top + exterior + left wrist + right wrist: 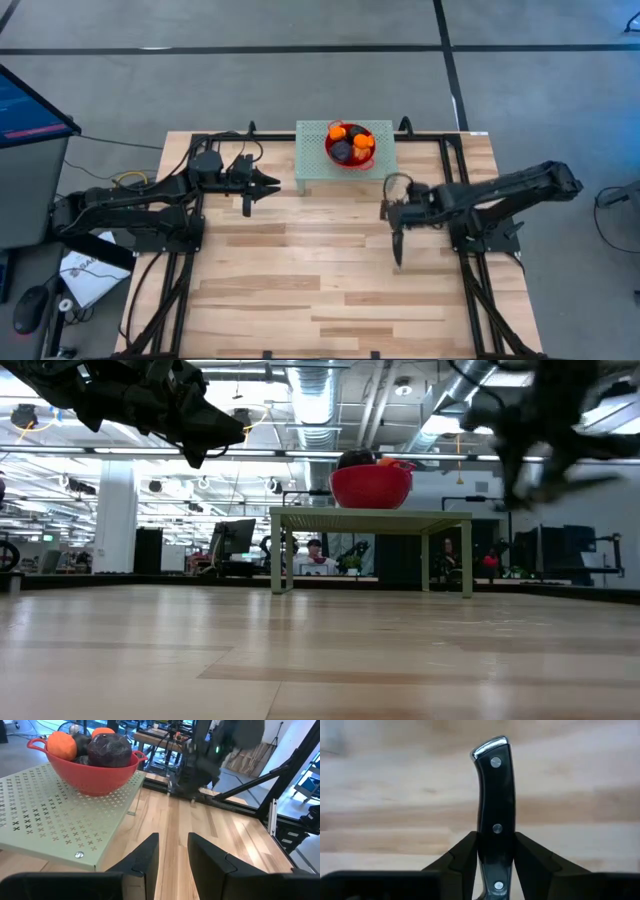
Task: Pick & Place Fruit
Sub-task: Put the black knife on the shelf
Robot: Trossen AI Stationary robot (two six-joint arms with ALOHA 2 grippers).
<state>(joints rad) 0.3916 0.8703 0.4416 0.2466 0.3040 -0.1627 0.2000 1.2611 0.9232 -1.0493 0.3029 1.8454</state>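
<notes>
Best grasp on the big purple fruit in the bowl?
Come from above and pinch its rounded top: the purple fruit sits heaped above the red bowl rim, whose wall blocks its sides. Left gripper is open nearby; right gripper is shut on a knife.

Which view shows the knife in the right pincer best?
The right wrist view: the knife's black riveted handle fills the frame, clamped in the right pincer. The high view shows a thin dark sliver below that pincer; the low view blurs it; the left wrist view doesn't show it clearly.

robotics lab | ceiling ducts (320, 400) | monitors (232, 540) | seated person (316, 556)
</notes>
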